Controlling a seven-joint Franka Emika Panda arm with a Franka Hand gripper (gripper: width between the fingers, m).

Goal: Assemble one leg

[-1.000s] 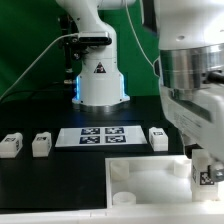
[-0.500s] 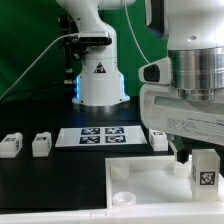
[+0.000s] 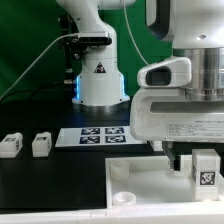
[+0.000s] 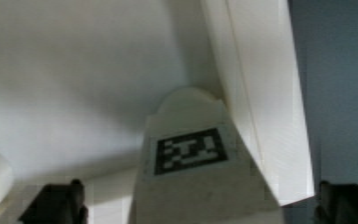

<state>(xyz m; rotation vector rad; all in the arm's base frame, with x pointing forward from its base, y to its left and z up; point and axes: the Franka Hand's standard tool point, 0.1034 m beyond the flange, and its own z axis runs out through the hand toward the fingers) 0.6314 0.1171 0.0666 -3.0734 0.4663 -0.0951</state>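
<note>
A leg (image 3: 204,168) with its tag facing the camera is standing upright between the open jaws of the gripper (image 3: 196,160) at the exterior view's right, on the far right part of the white panel (image 3: 140,180). In the wrist view the same leg (image 4: 201,150) is being seen between the two dark fingertips (image 4: 55,203), wide open around it, with the panel's raised rim (image 4: 247,70) running past behind. Much of the scene is being blocked by the arm's bulky wrist (image 3: 185,105). Two more legs (image 3: 11,145) (image 3: 41,145) are lying on the black table (image 3: 50,175) at the exterior view's left, well apart from the panel — the marker board (image 3: 95,135) is lying between them and the arm.
</note>
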